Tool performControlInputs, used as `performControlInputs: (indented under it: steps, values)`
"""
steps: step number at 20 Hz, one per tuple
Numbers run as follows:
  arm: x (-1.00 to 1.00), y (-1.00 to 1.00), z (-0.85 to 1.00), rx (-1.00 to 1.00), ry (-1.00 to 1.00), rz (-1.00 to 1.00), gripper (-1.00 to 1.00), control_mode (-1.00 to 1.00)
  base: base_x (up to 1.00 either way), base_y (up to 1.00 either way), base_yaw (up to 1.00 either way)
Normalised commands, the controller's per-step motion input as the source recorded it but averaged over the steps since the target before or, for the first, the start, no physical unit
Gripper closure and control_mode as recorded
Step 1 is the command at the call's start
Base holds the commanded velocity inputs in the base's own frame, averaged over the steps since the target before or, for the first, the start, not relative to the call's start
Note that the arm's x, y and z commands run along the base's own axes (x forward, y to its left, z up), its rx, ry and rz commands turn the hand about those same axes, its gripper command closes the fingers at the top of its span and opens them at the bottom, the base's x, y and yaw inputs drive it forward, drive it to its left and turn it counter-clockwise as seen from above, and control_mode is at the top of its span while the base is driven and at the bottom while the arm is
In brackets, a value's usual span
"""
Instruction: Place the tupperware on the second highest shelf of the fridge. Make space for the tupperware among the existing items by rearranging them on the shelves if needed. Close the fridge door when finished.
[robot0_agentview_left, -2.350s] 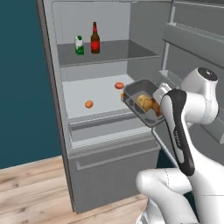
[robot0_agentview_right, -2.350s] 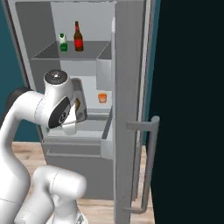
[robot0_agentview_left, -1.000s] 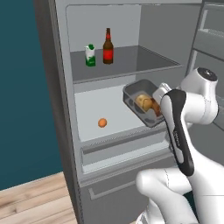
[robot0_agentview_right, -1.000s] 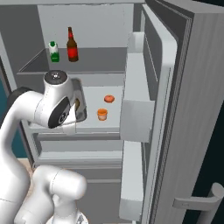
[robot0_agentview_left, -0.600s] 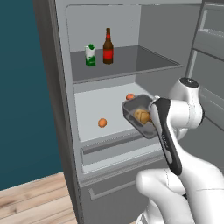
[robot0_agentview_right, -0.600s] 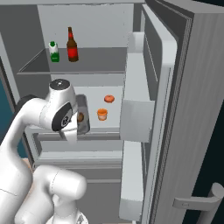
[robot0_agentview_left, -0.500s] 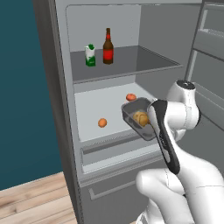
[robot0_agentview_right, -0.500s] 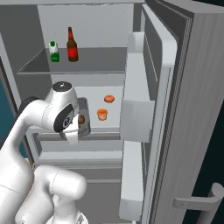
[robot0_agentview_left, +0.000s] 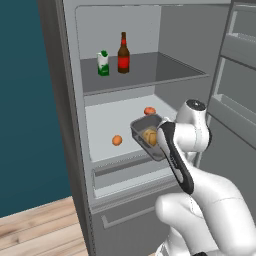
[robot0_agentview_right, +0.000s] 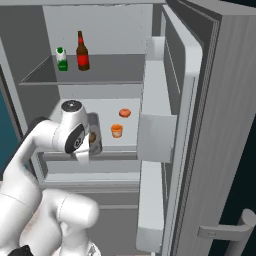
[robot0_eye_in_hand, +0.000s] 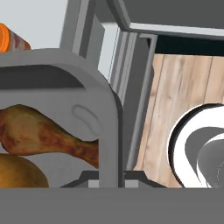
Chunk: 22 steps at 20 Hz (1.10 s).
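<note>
Carrying: the end effector is clamped tight on the near wall of the tupperware, which hangs at the front edge of the second highest shelf, partly over it and not yet set down.
Doing it well: I would keep the tub level and slide it further in over the pale panel before lowering, so its whole base lands on the shelf and not on the lip.
Free spot: bare shelf shows between the small orange ball and the orange piece behind the tub; from the right base view the orange cup stands just beside the tub, so drifting toward it risks a nudge.
Up above: the bottle and carton sit on the darker shelf, well apart from the work.
Afterwards: the fridge door stands wide open and is not yet closed.
Hard to make out: the fingers are buried behind the arm's wrist in both base views; whether the tub's underside touches the shelf I cannot tell; the hand view shows a drumstick inside the tub and cuts off the rest.
</note>
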Motion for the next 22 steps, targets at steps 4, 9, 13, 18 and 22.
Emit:
performControlInputs:
  steps: [4,9,13,18,22]
  values:
    - [0.54,0.03,-0.04,0.01,-0.01,0.0,1.0,-1.0,0.0,0.0,0.0]
    - [0.62,0.0,-0.01,0.02,0.0,0.0,1.0,-1.0,0.0,0.0,0.0]
    - [0.55,0.15,-0.14,0.0,0.0,0.0,1.0,-1.0,0.0,0.0,0.0]
    - [0.42,0.23,-0.25,0.0,0.0,0.0,1.0,-1.0,0.0,0.0,0.0]
    - [0.34,0.07,-0.13,0.02,-0.01,-0.04,1.0,-1.0,0.0,0.0,0.0]
